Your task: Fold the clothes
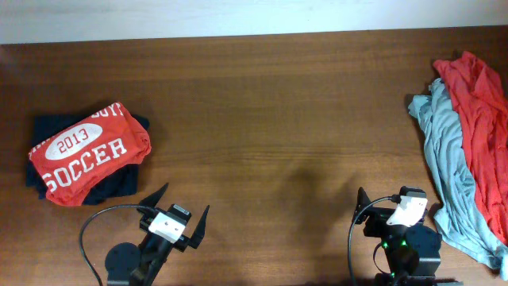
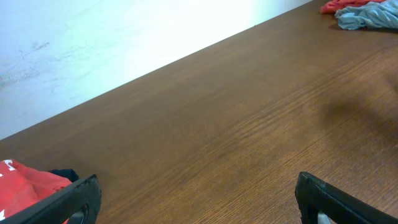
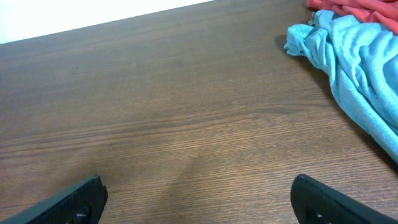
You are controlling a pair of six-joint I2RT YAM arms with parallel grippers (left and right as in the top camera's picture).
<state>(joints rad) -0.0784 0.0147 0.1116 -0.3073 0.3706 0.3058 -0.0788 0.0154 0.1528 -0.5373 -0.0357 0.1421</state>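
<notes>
1. The unfolded clothes lie in a loose heap at the right edge of the surface (image 1: 270, 103). A grey-blue shirt (image 1: 440, 151) is on the inner side, and a red shirt (image 1: 480, 111) is draped along its outer side, the two overlapping.
2. The heap's long axis runs from the far side of the surface toward the near side, drifting outward to the right as it comes nearer.
3. From the right arm (image 1: 401, 238), the grey-blue shirt lies ahead and to the right. Its near end reaches just beside the right jaws, while its bunched far end sits well ahead of them.
4. The right jaws stand wide open and hold nothing; only bare wood shows between them.
5. We judge the right arm the nearer one, so the coming reach is a swing to the right and forward onto the grey-blue cloth.
6. Across the surface, an orange-red SOCCER shirt (image 1: 83, 155) rests folded on a navy shirt (image 1: 119, 187), ahead and to the left of the left arm (image 1: 151, 246).
7. The left jaws are likewise wide open and empty, well apart from the heap.
</notes>
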